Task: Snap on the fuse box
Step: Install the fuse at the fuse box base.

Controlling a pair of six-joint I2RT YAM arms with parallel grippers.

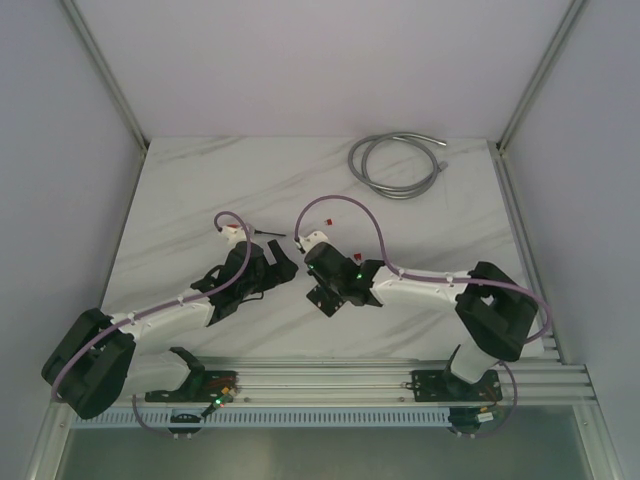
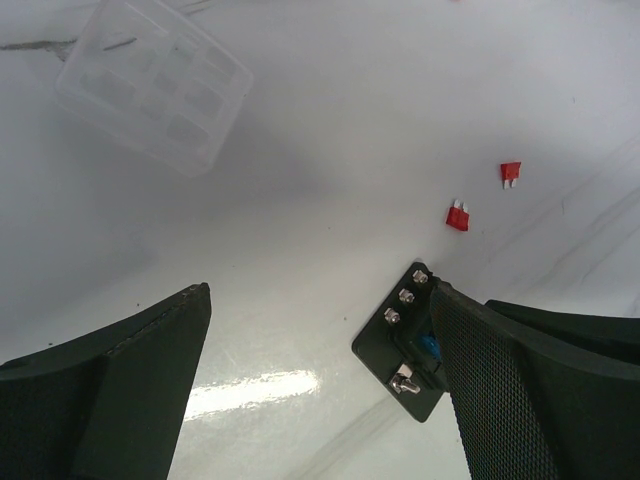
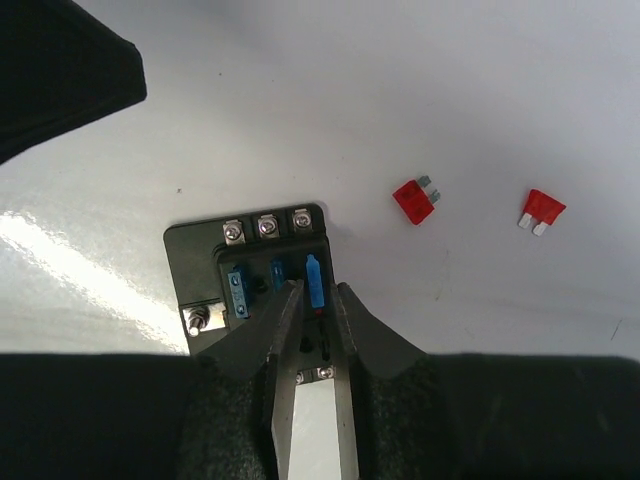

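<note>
fuse box point(image 3: 200, 262) sits flat on the table point(image 2: 330, 130) between both arms, right end effector point(image 3: 318, 295) narrowly parted over a blue fuse point(image 3: 314, 280) in its slots, left end effector point(image 2: 320, 295) gaping wide with one finger right by the box, probably to brace it

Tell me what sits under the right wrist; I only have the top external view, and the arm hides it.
Observer: A small black square plastic fuse box, with blue fuses seated inside. The right jaws hang over it, narrowly parted.
Operator: Is its cover on?
Observer: No. A clear plastic rectangular cover lies on the white table, apart from the box.
Operator: And the left arm?
Observer: The left jaws stand wide open and empty, with the box beside one finger.
</note>
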